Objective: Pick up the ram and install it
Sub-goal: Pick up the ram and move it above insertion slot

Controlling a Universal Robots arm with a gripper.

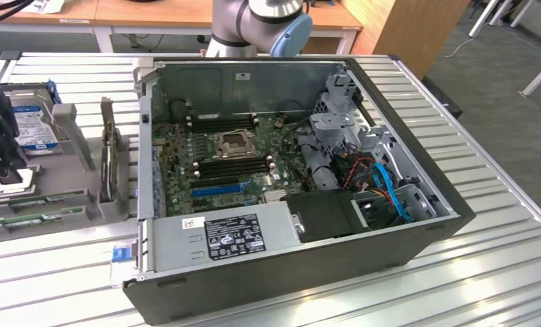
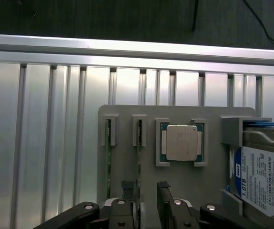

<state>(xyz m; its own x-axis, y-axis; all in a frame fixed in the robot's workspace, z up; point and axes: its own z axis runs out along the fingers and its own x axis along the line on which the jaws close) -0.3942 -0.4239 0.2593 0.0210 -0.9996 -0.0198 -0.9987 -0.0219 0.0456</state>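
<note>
- Two green sticks stand on edge in slots of the gray holder (image 2: 127, 112), which sits on the exterior view's left of the open computer case (image 1: 298, 286).
- One stick is the ram (image 2: 138, 157). The other stick (image 2: 108, 157) is just beside it.
- Above the ram hangs the gripper (image 2: 145, 191). Its fingers are partly open with the ram between them, and it grasps nothing.
- Near the ram, a square silver chip (image 2: 181, 142) sits in the holder, with a hard drive (image 2: 265, 176) just past it.
- Black memory slots (image 1: 234, 165) lie inside the case.

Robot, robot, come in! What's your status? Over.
Gripper open, over the gray tray. Nearest ram standing in its slot, not gripped. Nothing in the way.
</note>
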